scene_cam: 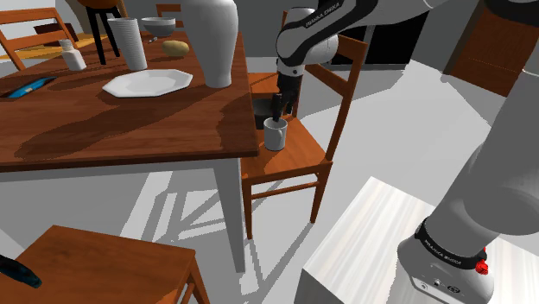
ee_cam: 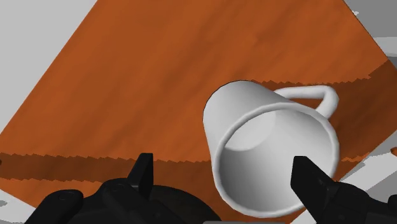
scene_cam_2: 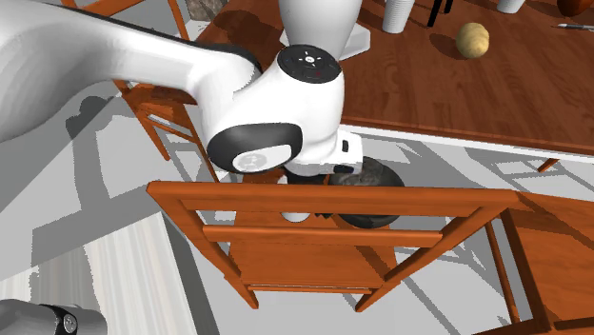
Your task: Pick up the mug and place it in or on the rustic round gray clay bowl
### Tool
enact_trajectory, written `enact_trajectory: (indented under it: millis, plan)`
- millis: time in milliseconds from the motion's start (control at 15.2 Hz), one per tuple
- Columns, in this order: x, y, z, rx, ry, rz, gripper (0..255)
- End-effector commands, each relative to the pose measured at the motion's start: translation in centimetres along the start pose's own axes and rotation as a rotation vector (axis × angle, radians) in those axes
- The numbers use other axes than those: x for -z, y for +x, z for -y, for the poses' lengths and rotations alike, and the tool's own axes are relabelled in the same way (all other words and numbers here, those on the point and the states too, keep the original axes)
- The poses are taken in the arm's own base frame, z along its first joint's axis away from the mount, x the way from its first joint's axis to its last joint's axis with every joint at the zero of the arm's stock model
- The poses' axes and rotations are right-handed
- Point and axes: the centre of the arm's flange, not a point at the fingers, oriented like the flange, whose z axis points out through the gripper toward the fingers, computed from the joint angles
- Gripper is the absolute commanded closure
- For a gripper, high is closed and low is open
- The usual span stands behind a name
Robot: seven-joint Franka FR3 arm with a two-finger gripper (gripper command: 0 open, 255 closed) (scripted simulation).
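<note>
A pale grey mug [scene_cam: 275, 135] stands upright on the wooden chair seat [scene_cam: 298, 155], its handle turned away from the table. Close behind it on the same seat sits a dark round bowl [scene_cam: 261, 110], also seen as a dark grey bowl [scene_cam_2: 376, 188] under the arm's wrist. My black gripper [scene_cam: 276, 114] hangs straight above the mug, just over its rim. In the wrist view the gripper [ee_cam: 227, 179] is open, and the mug [ee_cam: 270, 149] lies below, nearer to one finger [ee_cam: 313, 181]. The bowl's rim [ee_cam: 127, 205] shows by the other finger.
The chair's backrest [scene_cam: 346, 79] rises just beyond the mug. A wooden table [scene_cam: 104, 121] beside the chair carries a white plate [scene_cam: 148, 83], a tall vase [scene_cam: 210, 39], a cup [scene_cam: 128, 43] and a potato [scene_cam: 175, 48]. My stand [scene_cam: 371, 246] is at lower right.
</note>
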Motion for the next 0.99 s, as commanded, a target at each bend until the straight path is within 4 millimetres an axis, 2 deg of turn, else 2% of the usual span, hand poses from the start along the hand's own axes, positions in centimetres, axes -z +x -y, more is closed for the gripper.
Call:
enact_trajectory:
  millis: [0, 330, 858, 924]
  plan:
    - [-1.0, 0.2, -0.2, 0.000, -0.001, -0.001, 0]
    - [-4.0, 0.2, -0.2, 0.000, -0.001, -0.001, 0]
    - [-4.0, 0.2, -0.2, 0.000, -0.001, -0.001, 0]
    - [-4.0, 0.2, -0.2, 0.000, -0.001, -0.001, 255]
